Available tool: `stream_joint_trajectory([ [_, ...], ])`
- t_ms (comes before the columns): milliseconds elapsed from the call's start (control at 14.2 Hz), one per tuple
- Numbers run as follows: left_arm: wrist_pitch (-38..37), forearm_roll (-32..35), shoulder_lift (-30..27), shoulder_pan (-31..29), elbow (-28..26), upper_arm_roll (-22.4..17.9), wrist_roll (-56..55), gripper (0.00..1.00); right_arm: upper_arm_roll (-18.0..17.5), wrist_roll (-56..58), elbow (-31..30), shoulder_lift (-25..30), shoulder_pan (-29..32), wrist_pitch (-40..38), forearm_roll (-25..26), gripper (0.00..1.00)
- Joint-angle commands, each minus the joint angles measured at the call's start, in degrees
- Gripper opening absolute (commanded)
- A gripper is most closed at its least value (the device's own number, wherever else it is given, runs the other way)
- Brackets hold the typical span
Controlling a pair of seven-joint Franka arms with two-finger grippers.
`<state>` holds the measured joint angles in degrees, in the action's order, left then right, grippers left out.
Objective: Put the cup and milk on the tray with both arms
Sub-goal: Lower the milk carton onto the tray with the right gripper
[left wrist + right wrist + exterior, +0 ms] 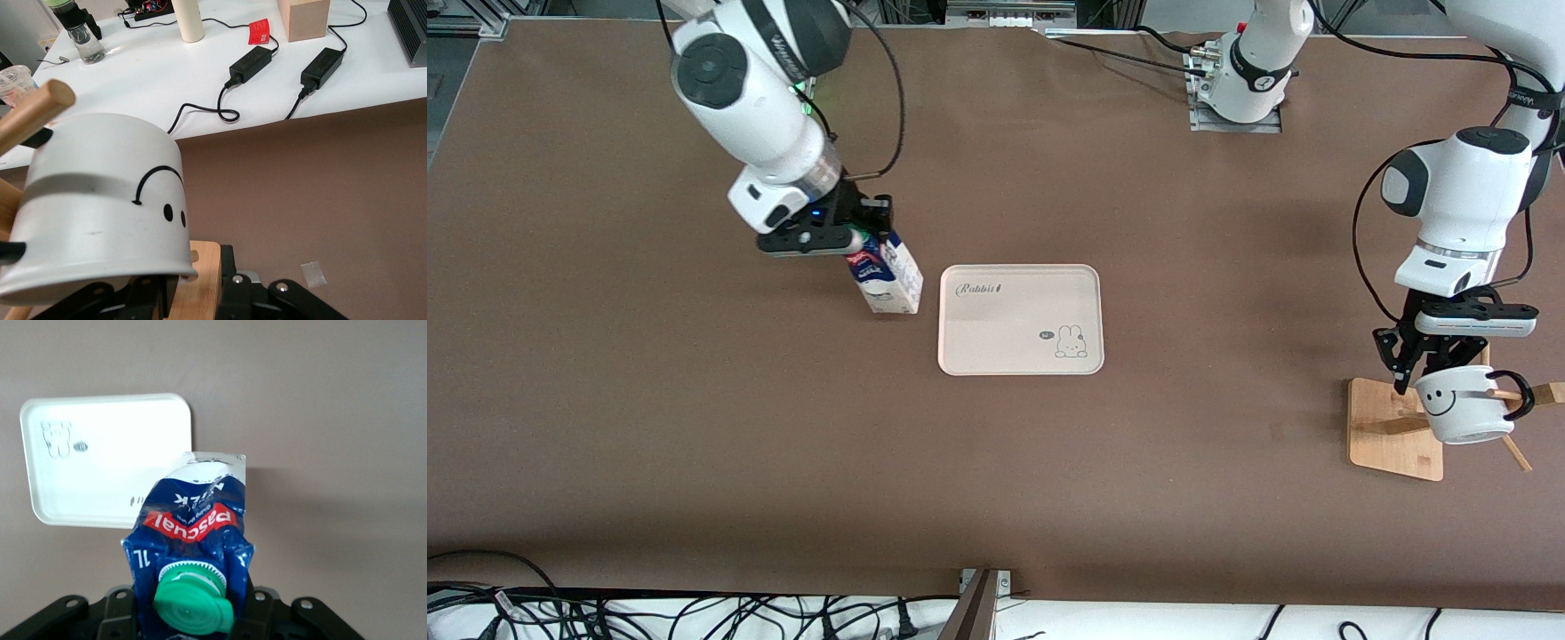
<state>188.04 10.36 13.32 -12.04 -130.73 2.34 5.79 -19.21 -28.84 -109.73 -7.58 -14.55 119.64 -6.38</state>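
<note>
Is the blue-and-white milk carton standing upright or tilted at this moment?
Tilted. In the front view the blue-and-white milk carton leans, its top pinched in the right end effector, beside the empty cream rectangular tray.

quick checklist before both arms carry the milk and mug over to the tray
1. Right gripper shut on the blue and white gable-top milk carton: ok.
2. Carton lifted off the brown table: ok.
3. Left gripper closed on the white smiley mug: not ok, still part open.
4. Mug free of the wooden stand: not ok, its handle hangs on a peg.
5. Cream rectangular tray bare, room for both: ok.
</note>
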Motion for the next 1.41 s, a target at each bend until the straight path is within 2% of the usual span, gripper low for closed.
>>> stream_joint_trajectory([
  [0, 0.3, 1.4, 0.4, -0.4, 0.8, -0.7, 2.1, 0.27, 0.5, 1.2, 1.1, -2.4, -4.3, -0.2, 1.2, 0.5],
  [141, 0.3, 1.4, 0.3, -0.4, 0.8, -0.8, 2.1, 0.17, 0.5, 1.8, 1.2, -2.5, -5.7, -0.5, 1.2, 0.5],
  [281, 0.3, 1.4, 0.3, -0.4, 0.8, -0.8, 2.1, 0.13, 0.5, 1.6, 1.6, -2.5, -8.4, -0.4, 0.9, 0.48],
  [422, 0.3, 1.3, 0.2, -0.4, 0.8, -0.8, 2.1, 0.06, 0.5, 1.4, 6.6, -5.5, -10.8, -2.3, 0.7, 0.47],
  [562, 0.2, 1.2, 0.1, -0.4, 0.8, -0.8, 2.1, 0.0, 0.7, 1.2, 14.9, -11.6, -11.4, -6.4, 1.5, 0.47],
  [773, 0.1, 1.2, -0.2, -0.4, 0.8, -0.8, 2.0, 0.0, 2.7, 1.4, 19.3, -16.4, -11.3, -6.7, 1.5, 0.47],
  [1054, -0.2, 1.3, -1.1, 0.2, 0.7, -0.8, 1.9, 0.0, 5.1, 2.0, 19.8, -18.3, -10.5, -6.7, 1.5, 0.47],
  [1335, -0.6, 1.4, -2.3, 1.5, 0.6, -0.8, 1.2, 0.0, 5.4, 2.0, 23.2, -20.0, -11.3, -7.7, 1.2, 0.47],
])
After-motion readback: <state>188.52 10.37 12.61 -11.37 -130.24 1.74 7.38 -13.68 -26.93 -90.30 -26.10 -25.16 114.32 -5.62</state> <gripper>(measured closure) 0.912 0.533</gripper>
